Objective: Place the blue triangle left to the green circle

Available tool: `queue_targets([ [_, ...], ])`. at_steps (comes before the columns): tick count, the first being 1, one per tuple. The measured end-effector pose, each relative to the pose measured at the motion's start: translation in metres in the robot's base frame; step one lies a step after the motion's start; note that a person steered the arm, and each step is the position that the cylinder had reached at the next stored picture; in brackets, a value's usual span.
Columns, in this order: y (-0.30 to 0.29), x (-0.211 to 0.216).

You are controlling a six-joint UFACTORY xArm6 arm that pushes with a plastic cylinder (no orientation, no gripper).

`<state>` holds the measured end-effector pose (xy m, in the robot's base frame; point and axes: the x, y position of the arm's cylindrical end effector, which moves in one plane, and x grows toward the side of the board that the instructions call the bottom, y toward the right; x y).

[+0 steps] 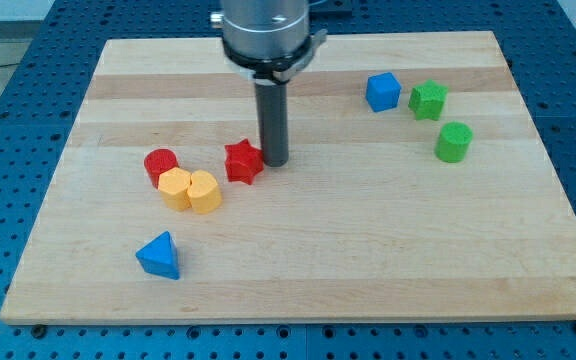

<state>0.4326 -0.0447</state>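
Note:
The blue triangle (159,256) lies near the view's bottom left of the wooden board (368,260). The green circle (453,142) stands at the view's right, far from the triangle. My tip (274,161) rests on the board just right of the red star (243,162), touching or nearly touching it. The tip is well above and to the right of the blue triangle, and far left of the green circle.
A red cylinder (160,164), a yellow hexagon (175,187) and a yellow heart (204,192) cluster left of the red star. A blue cube (382,92) and a green star (428,100) sit at the view's upper right, above the green circle.

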Motion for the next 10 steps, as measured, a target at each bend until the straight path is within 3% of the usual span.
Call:
queue_targets([
  [3,-0.046,0.021],
  [4,-0.012,0.021],
  [5,0.087,0.039],
  [6,0.114,0.117],
  [7,0.073,0.180],
  [8,0.031,0.186],
  [10,-0.115,0.185],
])
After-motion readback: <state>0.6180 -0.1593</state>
